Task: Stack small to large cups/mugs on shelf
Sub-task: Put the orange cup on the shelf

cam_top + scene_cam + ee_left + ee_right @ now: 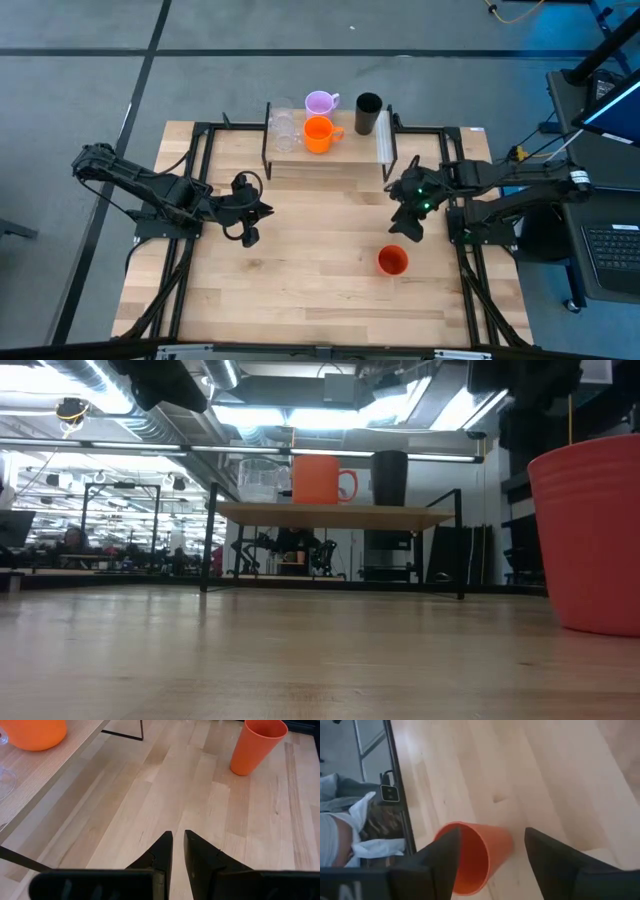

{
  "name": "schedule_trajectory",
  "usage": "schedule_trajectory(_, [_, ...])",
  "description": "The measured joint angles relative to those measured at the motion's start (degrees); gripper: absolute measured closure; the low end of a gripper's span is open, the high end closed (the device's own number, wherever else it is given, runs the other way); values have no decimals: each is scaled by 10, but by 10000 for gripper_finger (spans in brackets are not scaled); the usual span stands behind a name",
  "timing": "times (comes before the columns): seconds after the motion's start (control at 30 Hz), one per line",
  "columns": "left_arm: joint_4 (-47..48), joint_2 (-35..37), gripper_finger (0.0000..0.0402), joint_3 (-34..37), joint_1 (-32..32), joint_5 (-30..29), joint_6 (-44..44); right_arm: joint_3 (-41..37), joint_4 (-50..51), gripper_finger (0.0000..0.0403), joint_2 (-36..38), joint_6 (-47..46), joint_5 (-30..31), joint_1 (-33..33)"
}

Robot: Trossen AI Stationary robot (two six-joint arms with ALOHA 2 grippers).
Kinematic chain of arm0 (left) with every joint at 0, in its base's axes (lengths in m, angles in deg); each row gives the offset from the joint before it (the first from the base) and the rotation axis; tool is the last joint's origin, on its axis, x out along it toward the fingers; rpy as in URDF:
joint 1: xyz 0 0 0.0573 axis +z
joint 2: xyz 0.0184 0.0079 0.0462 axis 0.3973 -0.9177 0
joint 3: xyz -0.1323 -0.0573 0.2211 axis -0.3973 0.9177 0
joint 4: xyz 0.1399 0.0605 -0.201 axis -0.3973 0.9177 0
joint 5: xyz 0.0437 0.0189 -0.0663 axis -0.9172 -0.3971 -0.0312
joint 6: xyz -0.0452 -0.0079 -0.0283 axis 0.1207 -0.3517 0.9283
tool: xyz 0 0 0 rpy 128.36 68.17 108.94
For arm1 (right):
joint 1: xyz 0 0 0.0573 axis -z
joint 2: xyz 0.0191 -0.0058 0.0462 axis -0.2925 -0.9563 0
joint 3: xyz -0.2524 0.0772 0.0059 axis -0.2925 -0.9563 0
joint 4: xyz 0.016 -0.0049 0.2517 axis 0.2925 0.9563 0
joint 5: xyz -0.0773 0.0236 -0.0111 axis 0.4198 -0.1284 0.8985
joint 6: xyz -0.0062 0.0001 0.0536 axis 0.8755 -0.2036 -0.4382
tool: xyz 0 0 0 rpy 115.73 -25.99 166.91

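Note:
The shelf (pixel 330 155) stands at the table's far middle and carries two clear glasses (pixel 283 130), an orange handled mug (pixel 319 134) and a black cup (pixel 368 114). A lilac mug (pixel 320 102) is at its far edge. The orange-red cup (pixel 392 261) stands upright on the table, right of centre. My right gripper (pixel 408 228) hovers open just on the far side of this cup. In the right wrist view the cup (pixel 475 855) shows between and beyond the gripper (pixel 492 834). My left gripper (pixel 250 230) waits shut over the table's left middle (pixel 178 840).
The shelf's black wire legs (pixel 208 550) stand on the tabletop, with open wood in front of them (pixel 300 650). Black frame rails run along both table sides (pixel 195 170). A white strip (pixel 383 145) lies along the shelf's right end. A person shows beyond the table edge (pixel 340 835).

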Motion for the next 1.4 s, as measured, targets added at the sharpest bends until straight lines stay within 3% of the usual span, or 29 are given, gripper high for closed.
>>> schedule_trajectory(0.27, [0, 0, 360, 0, 0, 0, 0, 5, 28, 182, -11, -13, 109, -96])
schedule_trajectory(0.47, [0, 0, 360, 0, 0, 0, 0, 5, 31, 182, -52, -13, 138, -131])
schedule_trajectory(1.13, [0, 0, 360, 0, 0, 0, 0, 5, 26, 185, -196, 3, 155, -165])
schedule_trajectory(1.27, [0, 0, 360, 0, 0, 0, -1, 5, 26, 215, -211, 20, 154, -165])
schedule_trajectory(1.4, [0, 0, 360, 0, 0, -4, -1, 5, 26, 285, -214, 35, 153, -165])
